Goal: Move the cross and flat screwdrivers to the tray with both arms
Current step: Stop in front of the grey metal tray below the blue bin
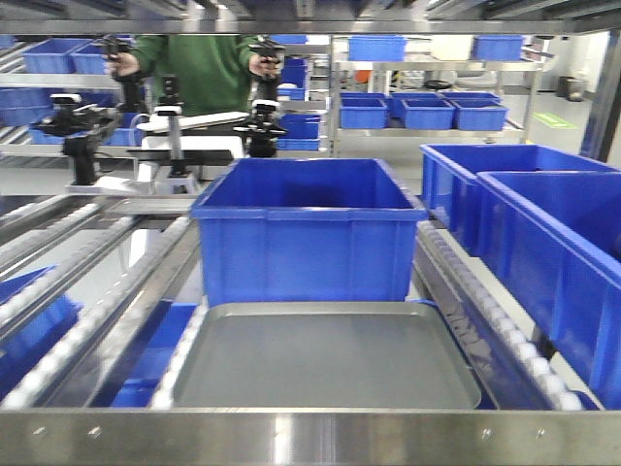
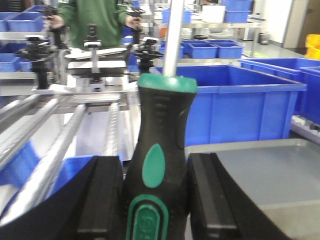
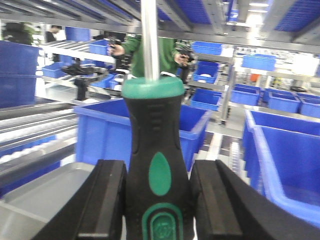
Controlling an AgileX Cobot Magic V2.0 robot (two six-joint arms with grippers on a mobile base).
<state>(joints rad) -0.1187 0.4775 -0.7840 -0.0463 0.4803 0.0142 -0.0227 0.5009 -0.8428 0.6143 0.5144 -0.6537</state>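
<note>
In the left wrist view, a screwdriver [image 2: 160,115] with a black-and-green handle stands upright between my left gripper's [image 2: 156,167] pads, which are shut on the handle. Its shaft runs up out of frame. In the right wrist view, a matching screwdriver [image 3: 152,115] is clamped the same way in my right gripper [image 3: 159,170]. Both tips are out of view, so I cannot tell cross from flat. The grey tray [image 1: 330,359] lies bare at the front, below both grippers, its rim to the lower right of the left gripper [image 2: 270,170] and the lower left of the right one [image 3: 40,195]. Neither gripper shows in the front view.
A deep blue bin [image 1: 306,228] stands right behind the tray. Two more blue bins [image 1: 543,223] sit to the right. Roller conveyor rails [image 1: 87,291] run along the left. A person in green [image 1: 199,68] stands at the back holding control arms.
</note>
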